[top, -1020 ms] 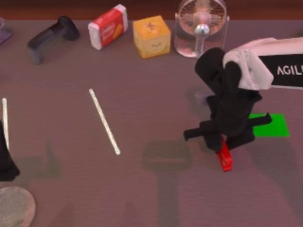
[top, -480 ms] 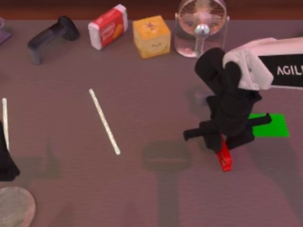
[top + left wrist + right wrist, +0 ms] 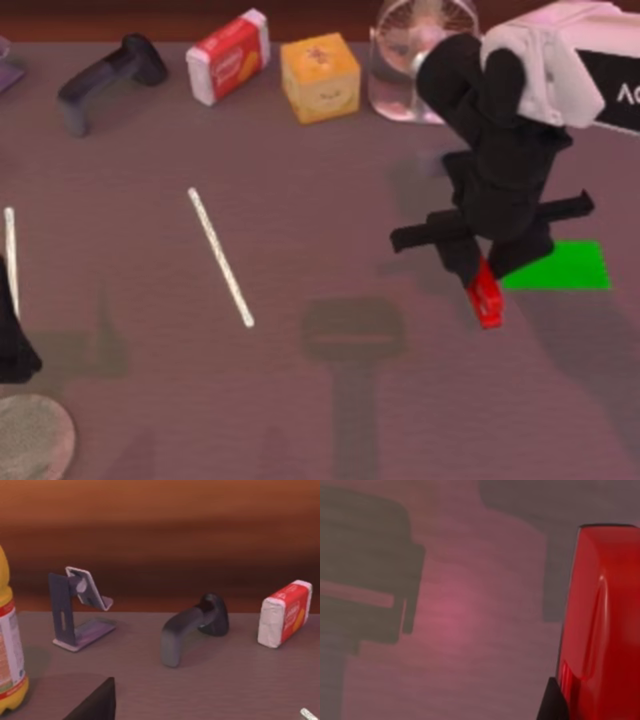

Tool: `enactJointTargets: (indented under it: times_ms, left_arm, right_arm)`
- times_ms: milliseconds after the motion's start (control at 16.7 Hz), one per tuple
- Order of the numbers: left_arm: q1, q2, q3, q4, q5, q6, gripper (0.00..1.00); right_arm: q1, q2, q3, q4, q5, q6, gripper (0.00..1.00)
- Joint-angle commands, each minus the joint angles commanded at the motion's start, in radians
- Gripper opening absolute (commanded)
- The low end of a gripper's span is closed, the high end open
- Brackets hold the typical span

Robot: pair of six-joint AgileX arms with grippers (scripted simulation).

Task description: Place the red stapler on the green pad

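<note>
The red stapler (image 3: 487, 298) hangs from my right gripper (image 3: 480, 280), which is shut on it just left of the green pad (image 3: 565, 266). Only its lower end shows below the black fingers; its shadow falls on the table to the left. In the right wrist view the red stapler (image 3: 602, 625) fills the side of the picture, with one dark fingertip (image 3: 552, 702) pressed against it. The green pad lies flat at the right, partly hidden by the arm. My left gripper (image 3: 12, 345) is parked at the table's left edge, one dark finger (image 3: 95, 705) showing, nothing held.
Along the back stand a dark scanner (image 3: 105, 75), a red-and-white box (image 3: 228, 55), a yellow cube (image 3: 320, 77) and a small fan (image 3: 405, 60). Two thin white strips (image 3: 220, 257) lie left of centre. A phone stand (image 3: 75, 610) and a yellow bottle (image 3: 10, 645) show by the left arm.
My right arm has moved toward the back and slightly right, carrying the red stapler with it, closer to the green pad's left end. The left arm has not moved.
</note>
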State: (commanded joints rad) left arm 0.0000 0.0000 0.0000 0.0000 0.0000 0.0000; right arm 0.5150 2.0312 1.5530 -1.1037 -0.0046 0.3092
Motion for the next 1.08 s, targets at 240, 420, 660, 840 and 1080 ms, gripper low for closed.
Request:
enactJointTargets:
  times_ms: [240,420,660,840,1080]
  left_arm:
    - [0.000,0.000,0.000,0.000,0.000,0.000,1.00]
    - [0.000,0.000,0.000,0.000,0.000,0.000,1.00]
    - [0.000,0.000,0.000,0.000,0.000,0.000,1.00]
    - [0.000,0.000,0.000,0.000,0.000,0.000,1.00]
    - [0.000,0.000,0.000,0.000,0.000,0.000,1.00]
  right_arm:
    - [0.001,-0.042,0.067,-0.094,0.000,-0.003,0.00]
    - [-0.003,-0.039,0.065,-0.092,-0.001,-0.002,0.00]
    - [-0.013,-0.027,0.084,-0.100,-0.001,-0.066,0.00]
    - [-0.038,0.000,0.124,-0.120,0.000,-0.224,0.00]
    - [-0.093,0.040,0.175,-0.152,0.000,-0.540,0.00]
